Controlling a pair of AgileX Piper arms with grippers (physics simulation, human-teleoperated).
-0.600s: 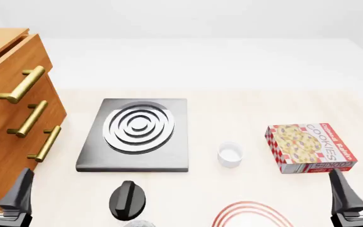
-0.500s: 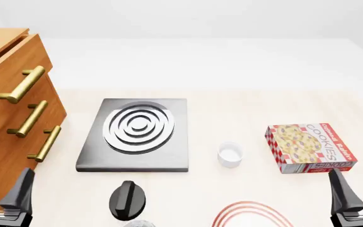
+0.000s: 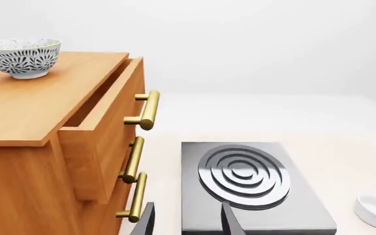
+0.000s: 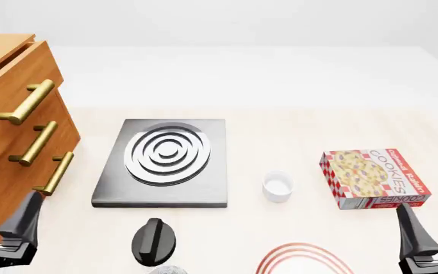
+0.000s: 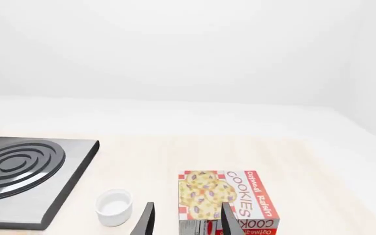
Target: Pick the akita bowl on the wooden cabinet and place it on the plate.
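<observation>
The akita bowl (image 3: 21,57), grey-and-white patterned, stands upright on top of the wooden cabinet (image 3: 44,112), toward its back; the front view does not show it. In that view the cabinet (image 4: 9,137) fills the left edge. The plate (image 4: 304,258), white with red rings, lies at the near edge, cut off by the frame. My left gripper (image 4: 2,216) is open and empty, low beside the cabinet's front, far from the bowl. Its fingers (image 3: 147,221) frame the stove. Also open and empty, my right gripper (image 4: 434,227) sits near the cookie box.
A grey stove (image 4: 164,161) with silver rings lies mid-table, a black knob (image 4: 154,240) in front of it. A small white cup (image 4: 278,186) and a cookie box (image 4: 373,178) sit to the right. The cabinet's top drawer (image 3: 103,117) stands slightly pulled out.
</observation>
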